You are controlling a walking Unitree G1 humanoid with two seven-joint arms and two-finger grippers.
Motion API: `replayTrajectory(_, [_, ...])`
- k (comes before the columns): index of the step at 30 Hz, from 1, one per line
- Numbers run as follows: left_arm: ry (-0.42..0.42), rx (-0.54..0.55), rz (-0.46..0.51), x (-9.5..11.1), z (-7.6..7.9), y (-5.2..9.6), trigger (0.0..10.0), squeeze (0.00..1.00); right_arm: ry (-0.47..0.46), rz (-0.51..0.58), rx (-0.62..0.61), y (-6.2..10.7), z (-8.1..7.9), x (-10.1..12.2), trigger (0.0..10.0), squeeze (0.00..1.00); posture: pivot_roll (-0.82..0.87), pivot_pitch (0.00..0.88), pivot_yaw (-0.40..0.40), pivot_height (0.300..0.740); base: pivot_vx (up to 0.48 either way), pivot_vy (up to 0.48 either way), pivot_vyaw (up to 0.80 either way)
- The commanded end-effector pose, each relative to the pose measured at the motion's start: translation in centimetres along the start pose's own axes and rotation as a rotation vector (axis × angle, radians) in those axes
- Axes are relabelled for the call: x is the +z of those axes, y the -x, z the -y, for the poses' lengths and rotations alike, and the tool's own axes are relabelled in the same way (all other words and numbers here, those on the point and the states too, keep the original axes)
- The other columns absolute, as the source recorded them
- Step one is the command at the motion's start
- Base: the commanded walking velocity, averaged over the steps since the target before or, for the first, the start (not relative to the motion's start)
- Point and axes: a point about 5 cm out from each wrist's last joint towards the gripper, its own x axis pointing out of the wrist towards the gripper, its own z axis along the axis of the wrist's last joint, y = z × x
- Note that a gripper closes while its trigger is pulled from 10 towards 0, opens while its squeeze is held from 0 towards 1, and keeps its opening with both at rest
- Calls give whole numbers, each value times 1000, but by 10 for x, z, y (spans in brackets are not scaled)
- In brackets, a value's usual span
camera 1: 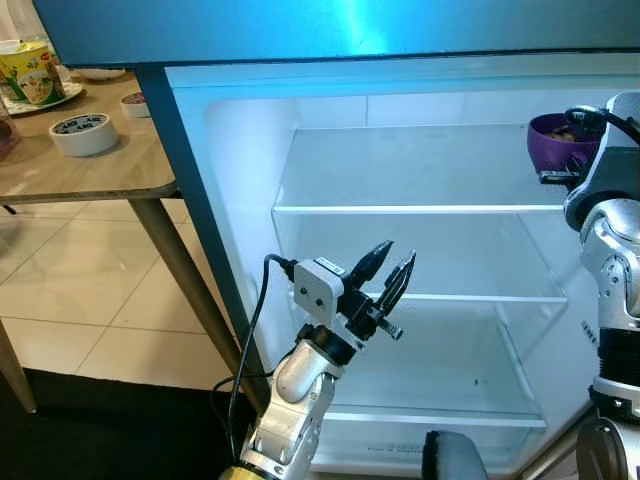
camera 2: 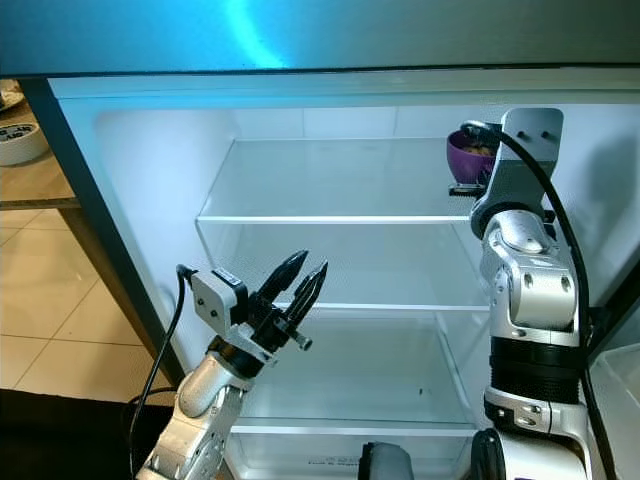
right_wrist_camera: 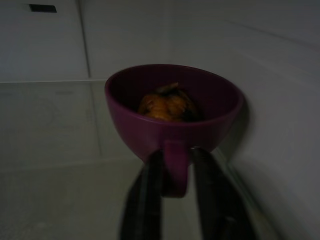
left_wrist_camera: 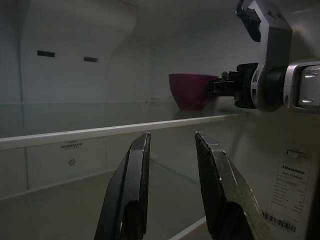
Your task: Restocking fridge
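A purple cup (right_wrist_camera: 172, 110) with orange-brown food inside is at the right end of the fridge's top glass shelf (camera 1: 420, 209), close to the right wall. My right gripper (right_wrist_camera: 175, 162) is shut on its handle, one black finger on each side. The same cup (camera 2: 470, 155) shows beside my raised right arm. Whether it rests on the glass or hangs just above it I cannot tell. My left gripper (camera 1: 397, 253) stands open and empty in front of the middle shelf (camera 2: 380, 307), fingers pointing up into the fridge. The left wrist view looks past its fingers (left_wrist_camera: 132, 185) toward the cup (left_wrist_camera: 192, 91).
The fridge is lit, with bare glass shelves and a clear drawer (camera 1: 440, 400) at the bottom. A wooden table (camera 1: 90, 165) stands to the left of the blue door edge (camera 1: 190, 190), carrying a white bowl (camera 1: 84, 133) and a yellow tin (camera 1: 30, 72). Tiled floor lies below it.
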Motion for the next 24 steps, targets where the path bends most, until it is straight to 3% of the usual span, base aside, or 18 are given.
replayTrajectory(1, [53,27,-1,-6,8,1,10000,0,-7,13,-14,1,1,5,10000,1000,-111,72,27,450,0,0,0])
replayTrajectory(4, [54,27,0,-6,8,1,10000,0,-14,21,-22,1,2,7,10000,949,-112,73,26,450,0,0,0])
replayTrajectory(5, [55,27,0,-6,8,1,10000,0,-28,32,-16,1,1,10,10000,98,-112,73,26,450,0,0,0])
replayTrajectory(6, [55,26,0,-6,9,1,10000,0,-32,36,-8,1,1,11,10000,0,-112,73,26,450,0,0,0])
replayTrajectory(16, [57,26,-2,-7,9,1,10000,0,-64,91,140,7,-8,26,10000,0,-113,73,26,450,0,0,0])
replayTrajectory(24, [58,20,-5,-7,9,1,10000,0,-99,171,170,11,-9,40,10000,0,-113,73,26,450,0,0,0])
